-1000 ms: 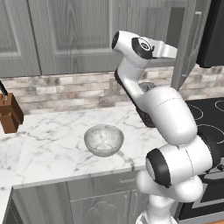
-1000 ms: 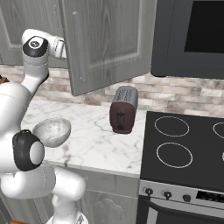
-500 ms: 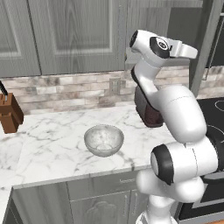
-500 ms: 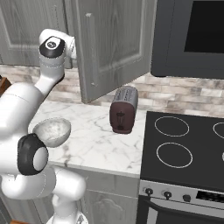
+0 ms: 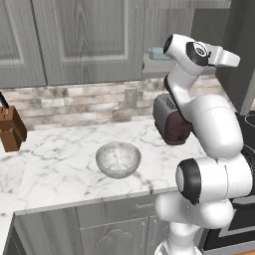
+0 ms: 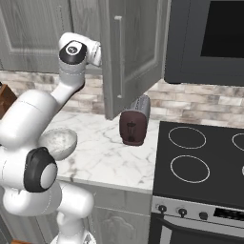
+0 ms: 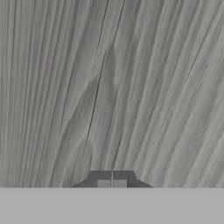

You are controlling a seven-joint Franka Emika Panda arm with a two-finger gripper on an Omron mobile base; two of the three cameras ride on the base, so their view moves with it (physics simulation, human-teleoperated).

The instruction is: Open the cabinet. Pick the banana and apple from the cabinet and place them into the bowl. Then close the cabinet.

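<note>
The cabinet (image 5: 89,40) has its right door (image 6: 138,52) swung out over the counter, bar handle (image 6: 119,45) facing the stove side. My gripper (image 7: 111,183) is shut and empty, its tips close against grey wood grain. The hand (image 5: 225,57) reaches right at shelf height, and in the right base view the hand (image 6: 93,52) sits just behind the open door's inner face. The bowl (image 5: 118,159), glassy grey-white, stands empty on the marble counter; the arm partly covers the bowl (image 6: 61,139) in the right base view. The banana and apple are out of view.
A light-blue dish (image 5: 156,52) rests on the cabinet shelf. A dark red toaster (image 6: 135,126) stands below the open door, a knife block (image 5: 11,130) at the far left. The black stove (image 6: 200,162) and microwave (image 6: 209,38) lie to the right.
The hand has swept to the right at cabinet height, and the right door has swung further open with it. The bowl and toaster have stayed put.
</note>
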